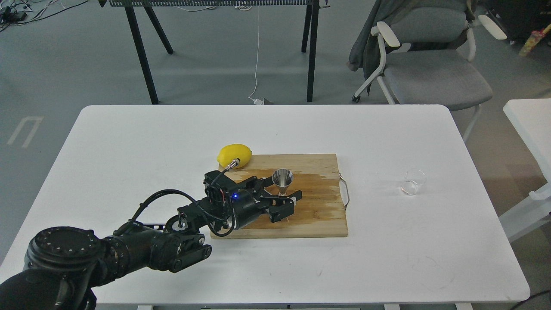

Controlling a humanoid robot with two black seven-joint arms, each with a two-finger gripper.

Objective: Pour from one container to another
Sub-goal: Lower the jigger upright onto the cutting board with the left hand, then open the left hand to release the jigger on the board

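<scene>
The steel jigger stands upright on the wooden cutting board, its wide mouth facing up. My left gripper reaches in from the left and is shut on the jigger's lower cone, one finger on each side, hiding the jigger's base. The clear glass tumbler stands alone on the white table, far to the right of the board and away from the gripper. My right arm is out of view.
A lemon lies at the board's back left corner, just behind my left wrist. The board has a dark wet patch and a metal handle on its right side. A chair stands behind the table.
</scene>
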